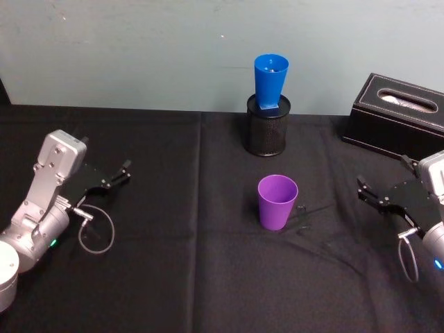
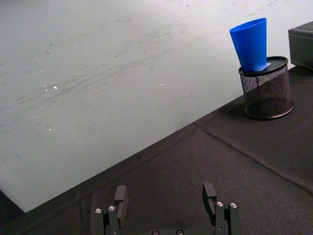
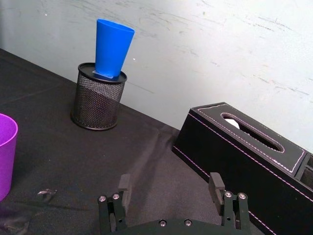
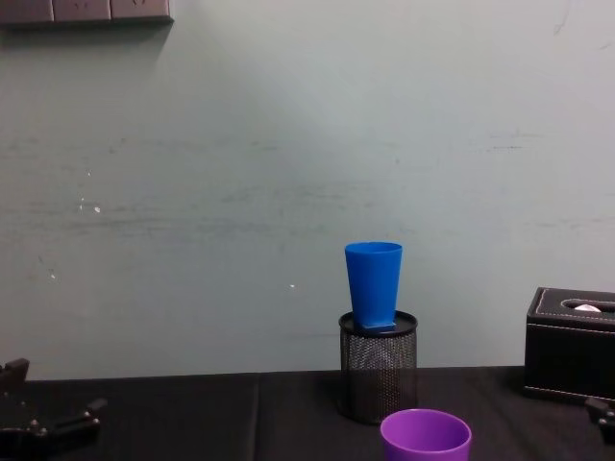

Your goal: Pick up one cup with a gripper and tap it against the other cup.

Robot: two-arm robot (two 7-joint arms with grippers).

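The purple cup stands upright and alone on the black cloth near the table's middle; its edge also shows in the right wrist view and its rim in the chest view. Behind it, the blue cup sits upright on top of a black mesh pen holder. My left gripper rests open at the far left, well away from both cups. At the far right my right gripper is open too, a hand's width from the purple cup.
A black tissue box stands at the back right, beside the pen holder. A small clear scrap lies just right of the purple cup. The pale wall rises behind the table.
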